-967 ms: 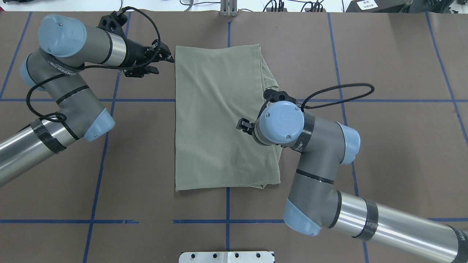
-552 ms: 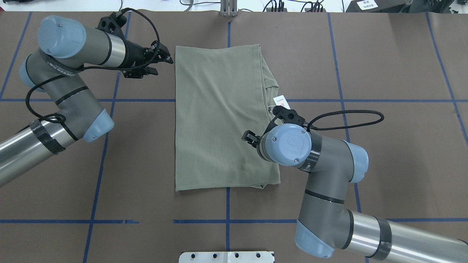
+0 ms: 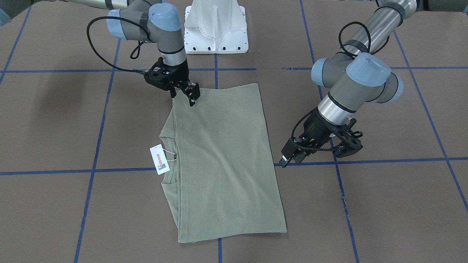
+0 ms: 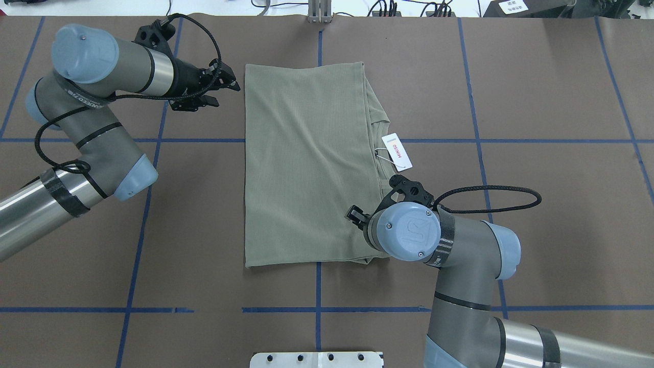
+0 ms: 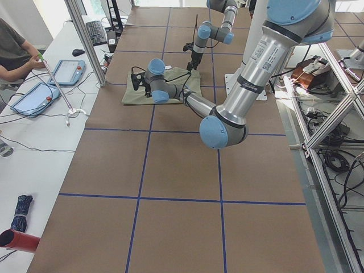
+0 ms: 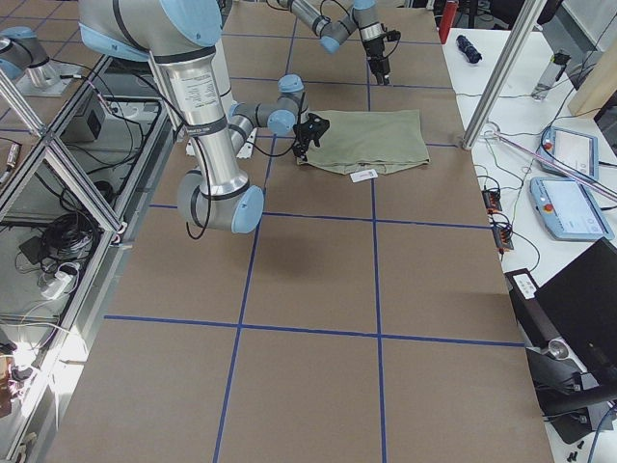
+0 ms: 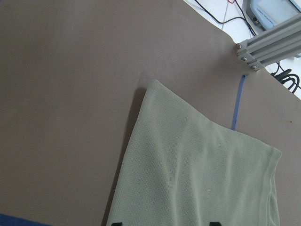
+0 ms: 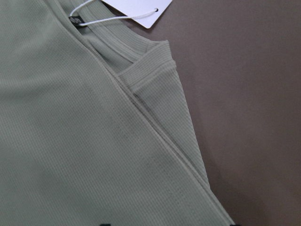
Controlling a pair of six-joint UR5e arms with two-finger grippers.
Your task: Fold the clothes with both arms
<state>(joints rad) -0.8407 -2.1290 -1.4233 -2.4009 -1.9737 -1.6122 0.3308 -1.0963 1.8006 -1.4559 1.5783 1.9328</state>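
The sage-green shirt lies folded into a tall rectangle mid-table, also seen in the front view. Its ribbed collar and white hang tag poke out along its right edge. My left gripper hovers just left of the shirt's far left corner; it is open and holds nothing, and shows in the front view. Over the shirt's right edge near the robot-side corner, my right gripper is open and holds nothing. From overhead its wrist largely hides the right gripper.
The brown table cover carries a blue tape grid. The white pedestal base stands at the robot's edge. An aluminium post and cables sit at the far edge. A person sits with tablets at the side bench.
My right arm has drawn back toward the robot along the shirt's right edge, uncovering the hang tag. My left gripper has stayed essentially in place near the shirt's corner.
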